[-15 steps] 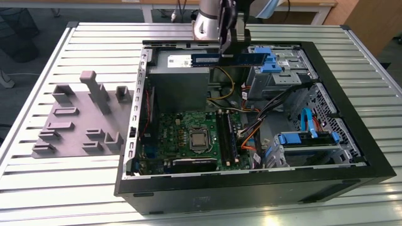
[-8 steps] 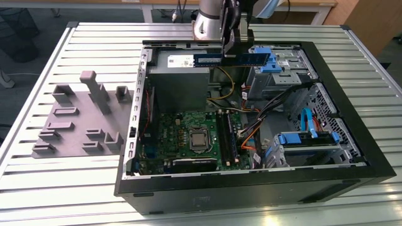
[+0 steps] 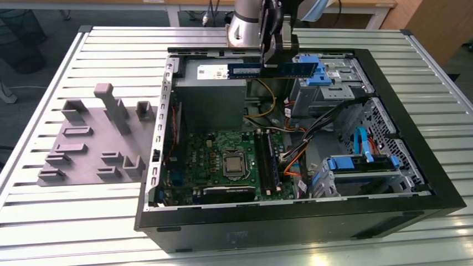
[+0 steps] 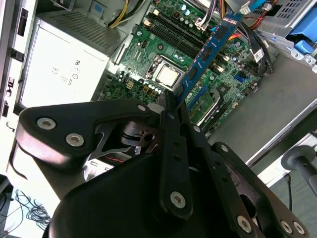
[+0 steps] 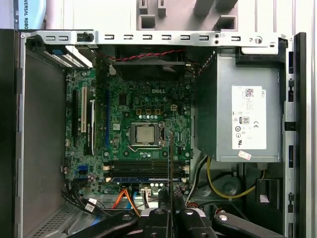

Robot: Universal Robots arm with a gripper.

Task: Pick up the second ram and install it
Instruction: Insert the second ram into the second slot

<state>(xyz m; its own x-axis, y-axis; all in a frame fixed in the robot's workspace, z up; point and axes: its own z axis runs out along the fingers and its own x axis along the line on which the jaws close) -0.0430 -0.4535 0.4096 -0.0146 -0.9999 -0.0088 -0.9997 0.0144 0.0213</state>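
Note:
The second ram (image 3: 296, 70) is a long blue stick with dark chips, held level above the middle of the open computer case (image 3: 414, 183), beside the power supply. My gripper (image 3: 275, 64) is shut on it near its middle. In the second wrist view the ram (image 4: 208, 54) sticks out from the fingertips (image 4: 168, 106) toward the motherboard (image 4: 163, 54). The first wrist view shows the ram (image 5: 171, 158) edge-on as a thin line over the black memory slots (image 5: 146, 167), well above them. A blue strip (image 5: 143, 179) lies in the slot row nearest the cables.
Inside the case are the grey power supply (image 3: 210, 83), the bare processor (image 3: 234, 164), drive bays with blue latches (image 3: 355, 163) and loose cables (image 3: 296, 149). A grey fixture plate (image 3: 96, 138) lies on the slatted table at the exterior view's left.

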